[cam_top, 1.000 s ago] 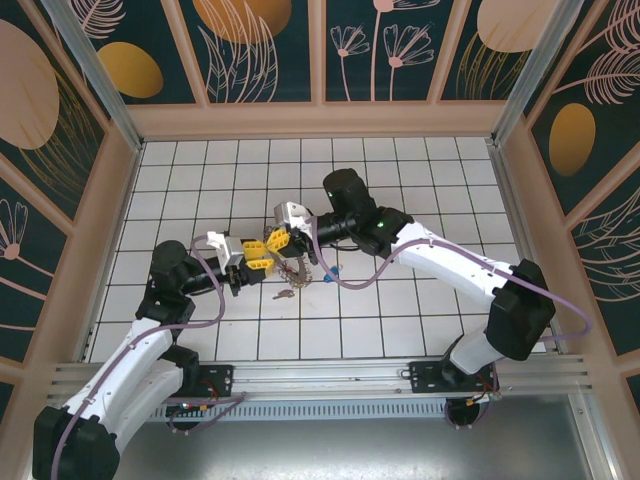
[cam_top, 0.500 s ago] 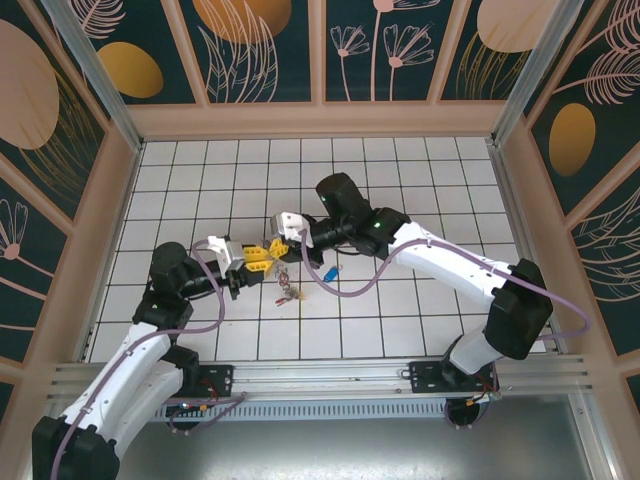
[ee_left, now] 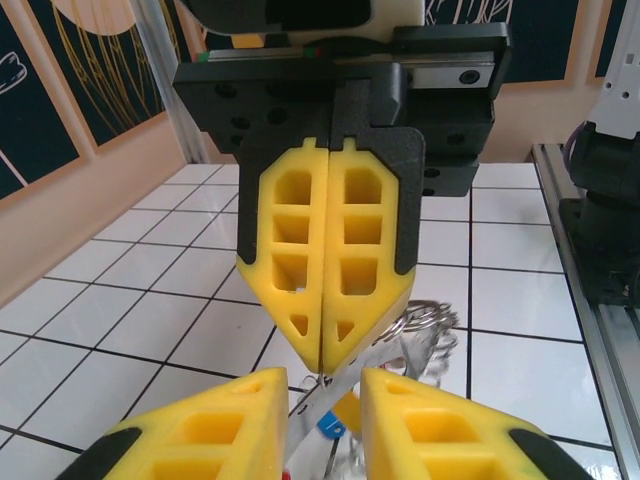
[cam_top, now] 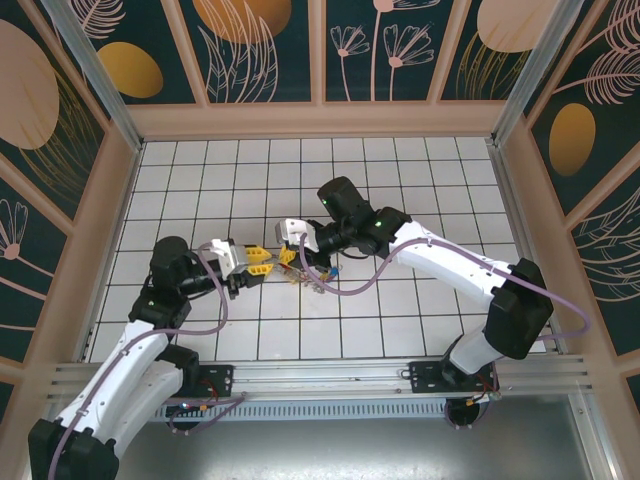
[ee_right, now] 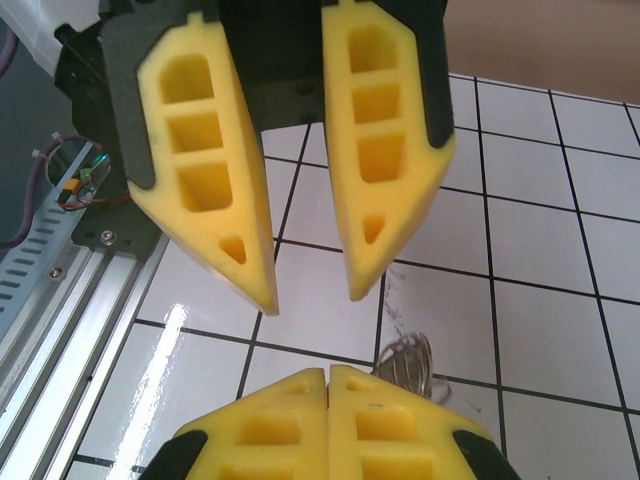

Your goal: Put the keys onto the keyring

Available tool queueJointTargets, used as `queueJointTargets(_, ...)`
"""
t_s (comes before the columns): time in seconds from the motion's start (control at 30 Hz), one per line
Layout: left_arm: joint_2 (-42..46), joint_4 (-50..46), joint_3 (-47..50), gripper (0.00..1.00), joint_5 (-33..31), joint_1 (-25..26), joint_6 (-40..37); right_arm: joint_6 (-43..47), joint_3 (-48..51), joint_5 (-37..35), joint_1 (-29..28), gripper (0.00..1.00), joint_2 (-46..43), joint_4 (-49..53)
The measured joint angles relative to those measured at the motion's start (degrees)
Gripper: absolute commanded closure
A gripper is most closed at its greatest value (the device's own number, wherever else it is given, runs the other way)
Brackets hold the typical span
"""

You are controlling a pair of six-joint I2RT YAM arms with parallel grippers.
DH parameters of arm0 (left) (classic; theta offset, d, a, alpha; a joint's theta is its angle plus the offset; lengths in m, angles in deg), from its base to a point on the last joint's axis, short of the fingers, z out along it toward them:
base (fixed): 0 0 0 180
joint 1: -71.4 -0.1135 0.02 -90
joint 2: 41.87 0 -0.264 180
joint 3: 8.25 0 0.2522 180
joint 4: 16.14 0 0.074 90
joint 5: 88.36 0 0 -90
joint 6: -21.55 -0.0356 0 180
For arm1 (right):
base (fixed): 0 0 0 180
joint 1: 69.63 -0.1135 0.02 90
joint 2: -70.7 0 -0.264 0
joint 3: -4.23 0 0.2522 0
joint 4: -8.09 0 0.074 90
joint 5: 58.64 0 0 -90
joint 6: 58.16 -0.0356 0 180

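Note:
A bunch of keys (cam_top: pixel 307 274) hangs under my right gripper (cam_top: pixel 292 258), well above the floor tiles. In the left wrist view the right gripper (ee_left: pixel 322 366) is shut, its tips pinching a flat metal key blade (ee_left: pixel 352 386) and a thin wire loop. A yellow key head hangs below, a blue one lies on the tiles, and coiled rings (ee_left: pixel 428 318) show behind. My left gripper (ee_left: pixel 318 380) is open, its fingers on either side of the blade without touching it. In the right wrist view the left gripper (ee_right: pixel 313 298) faces my shut right gripper (ee_right: pixel 328 372). The large keyring is in view.
The two grippers meet tip to tip over the middle of the white tiled floor (cam_top: pixel 400 190). Wooden walls enclose it and an aluminium rail (cam_top: pixel 330 375) runs along the near edge. The right arm's purple cable (cam_top: pixel 350 285) loops near the keys.
The bunch of keys still hangs at the right gripper. The right gripper swung down. The left gripper stayed almost in place.

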Motion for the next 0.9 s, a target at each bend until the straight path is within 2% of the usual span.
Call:
queueJointTargets(0.13, -2.2, 0.5, 0.0, 0.69, 1.0, 0.0, 0.5, 0.0, 0.0, 0.0, 0.0, 1.00, 0.0, 0.0)
queueJointTargets(0.37, -2.9, 0.6, 0.0, 0.54, 1.1, 0.0, -0.8, 0.0, -0.7, -3.1, 0.1, 1.00, 0.3, 2.0)
queueJointTargets(0.4, -2.7, 0.1, 0.0, 0.53, 0.7, 0.0, -1.2, -0.1, -1.0, -4.1, 0.1, 1.00, 0.5, 2.4)
queueJointTargets(0.47, -1.6, -2.3, -0.2, 0.59, -1.6, 0.0, -1.6, -1.5, -2.8, -6.3, 0.1, 1.00, 2.0, 3.8)
queueJointTargets(0.5, -0.8, -3.1, -0.3, 0.58, -3.1, 0.0, -1.3, -2.8, -3.9, -7.0, 0.1, 1.00, 3.0, 4.1)
queueJointTargets(0.63, 7.8, -4.0, -1.2, 0.44, -16.7, 0.1, 4.4, -10.5, -7.4, -9.3, -0.8, 1.00, 8.0, 2.3)
queueJointTargets(0.73, 15.2, -2.4, -1.9, 0.45, -29.2, 0.1, 10.6, -17.7, -7.4, -11.6, -3.0, 1.00, 10.4, -2.0)
queueJointTargets(0.9, 14.1, -4.9, -7.5, 0.34, -52.0, 0.1, 20.0, -31.1, -7.3, -13.3, -5.6, 1.00, 13.4, -14.1)
